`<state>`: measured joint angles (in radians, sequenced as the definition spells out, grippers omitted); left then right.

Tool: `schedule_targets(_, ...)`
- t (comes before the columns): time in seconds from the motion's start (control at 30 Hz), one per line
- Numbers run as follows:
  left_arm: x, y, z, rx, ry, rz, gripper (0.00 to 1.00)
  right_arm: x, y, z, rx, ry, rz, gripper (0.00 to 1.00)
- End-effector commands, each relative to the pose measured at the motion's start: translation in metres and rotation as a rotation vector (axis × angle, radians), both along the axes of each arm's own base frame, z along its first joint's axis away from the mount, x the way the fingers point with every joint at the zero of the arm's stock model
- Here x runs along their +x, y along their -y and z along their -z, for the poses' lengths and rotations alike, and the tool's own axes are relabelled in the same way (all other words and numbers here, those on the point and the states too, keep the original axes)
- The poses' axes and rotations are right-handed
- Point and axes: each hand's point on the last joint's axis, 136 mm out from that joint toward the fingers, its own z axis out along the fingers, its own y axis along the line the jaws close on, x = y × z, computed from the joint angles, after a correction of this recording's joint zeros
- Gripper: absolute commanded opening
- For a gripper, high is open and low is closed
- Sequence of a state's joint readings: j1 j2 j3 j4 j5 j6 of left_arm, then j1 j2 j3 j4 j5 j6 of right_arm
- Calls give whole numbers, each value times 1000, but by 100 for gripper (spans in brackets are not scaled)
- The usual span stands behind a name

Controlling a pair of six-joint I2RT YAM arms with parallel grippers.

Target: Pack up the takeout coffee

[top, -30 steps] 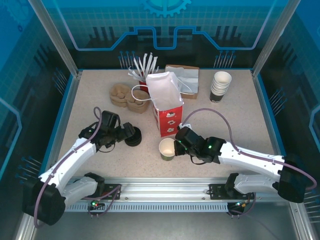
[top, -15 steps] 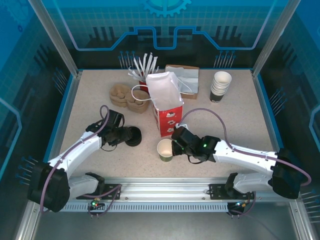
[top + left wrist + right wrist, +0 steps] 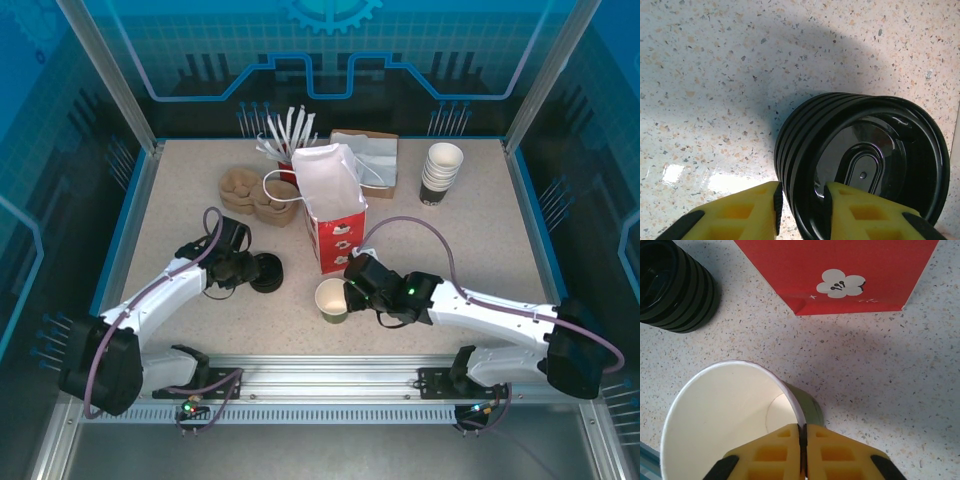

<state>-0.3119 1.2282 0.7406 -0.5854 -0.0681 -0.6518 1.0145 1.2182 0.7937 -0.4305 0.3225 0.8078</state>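
clock ref: top view, 12 = far wall
coffee cup (image 3: 332, 298): paper, round, olive-green outside, smooth white inside, thin rolled rim. Upright, open-topped, no lid on; bare white bottom shows in R wrist view (image 3: 725, 415). Sits near-centre of table, just at 6 of bag, apart from it.
R claw (image 3: 350, 292): at 3 of cup. Yellow fingers (image 3: 830, 452) nearly together, cup wall pinched betw. them at the rim, one inside, one outside.
L claw (image 3: 248, 270): at 9 of lid stack. Yellow ribbed fingers (image 3: 740, 212) part open around the stack's near rim, one against the outer side, one over the top lid.
lid stack (image 3: 267, 272): glossy black plastic, several round lids nested, ridged edges; top lid has an oval raised sip tab (image 3: 860, 172). At 9–10 of cup, well apart.
bag (image 3: 335, 225): red paper, flat-sided, white flower print low on the front (image 3: 842, 284); white lining at open mouth, white loop handles. Contents: can't tell.
cup stack (image 3: 441, 172): white-rimmed dark paper cups, nested, at 2 corner.
carriers (image 3: 250, 195): brown moulded pulp, lobed, stacked, at 10–11 of bag.
straws (image 3: 290, 135): white, splayed in a red holder, at 11 of bag.
box (image 3: 368, 160): brown card, white sheets in it, at 1 of bag.
table (image 3: 450, 250): beige speckled stone-look, slight sheen, blue edging.
room: blue translucent walls (image 3: 60, 150), alu rail (image 3: 330, 375) at 6 edge.
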Motion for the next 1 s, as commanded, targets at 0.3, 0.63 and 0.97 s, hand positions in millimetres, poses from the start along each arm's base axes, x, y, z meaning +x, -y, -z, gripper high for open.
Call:
schedule_targets(0.3,3,2,-4,21,0,26,22,-4,7,-16,10,22,8,31)
schedule_targets(0.63,3,1,1,34,-17,32,23,-5,15,-35,24,38,17,35)
schedule_targets(0.97,3,2,-8,34,-2,36,15,-2,18,-67,70,66,8,35)
